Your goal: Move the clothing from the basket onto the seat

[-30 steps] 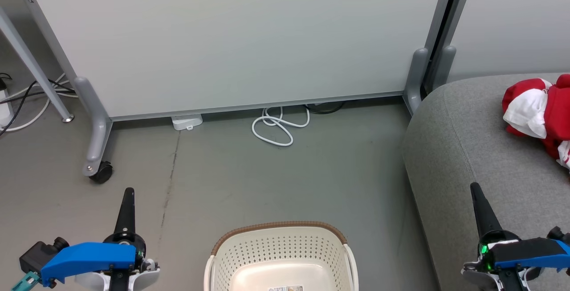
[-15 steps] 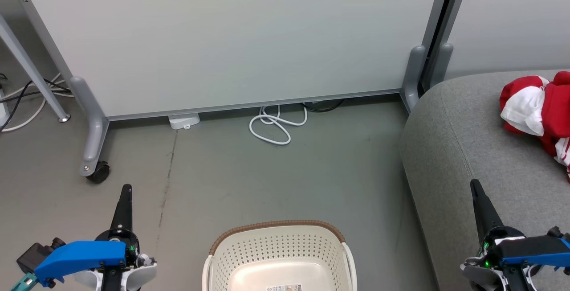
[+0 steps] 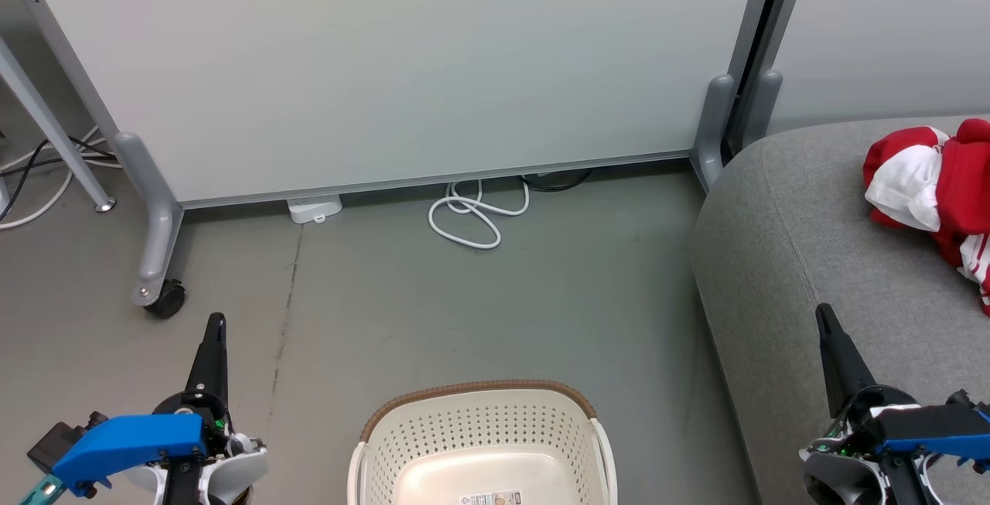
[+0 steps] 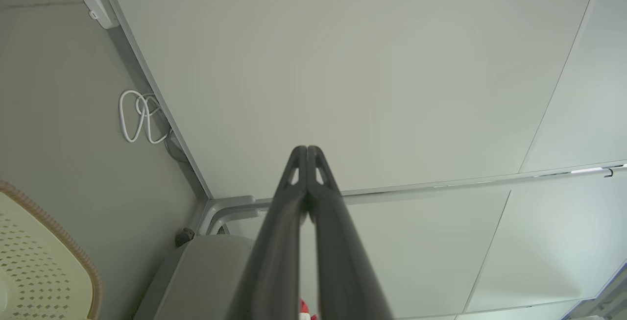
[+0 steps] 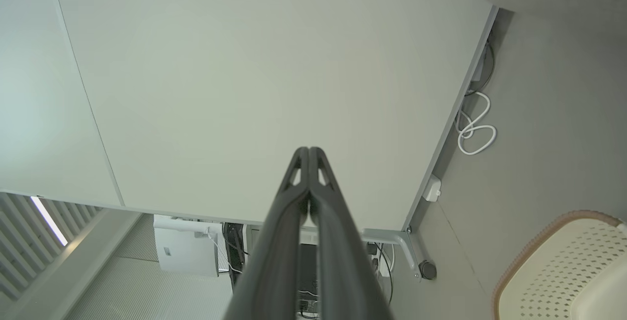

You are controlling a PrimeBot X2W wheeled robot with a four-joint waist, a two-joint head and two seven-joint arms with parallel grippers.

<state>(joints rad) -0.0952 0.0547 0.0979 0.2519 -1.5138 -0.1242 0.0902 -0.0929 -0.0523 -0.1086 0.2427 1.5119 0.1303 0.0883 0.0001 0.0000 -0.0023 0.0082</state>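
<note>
**Head view.** The basket (image 3: 479,392) stands on the floor (image 3: 464,304) at bottom centre. The clothing (image 3: 928,180) lies bunched on the sofa (image 3: 804,257) at the right edge, well apart from the basket. The left gripper (image 3: 215,331), lower left, and the right gripper (image 3: 827,327), lower right above the sofa's front edge, each point upward with fingers pressed together and empty. A white cable (image 3: 472,219) lies coiled at the foot of a partition panel (image 3: 387,64).

**Left wrist view.** The left gripper (image 4: 307,152) has its fingertips touching, with nothing between them. The basket (image 4: 34,261) shows at lower left, a sofa corner (image 4: 205,271) beside the fingers, and a sliver of red clothing (image 4: 304,306) between them.

**Right wrist view.** The right gripper (image 5: 309,153) is likewise closed tip to tip and empty. The basket (image 5: 553,271) sits at lower right and the cable (image 5: 472,134) by the panel's foot.
</note>
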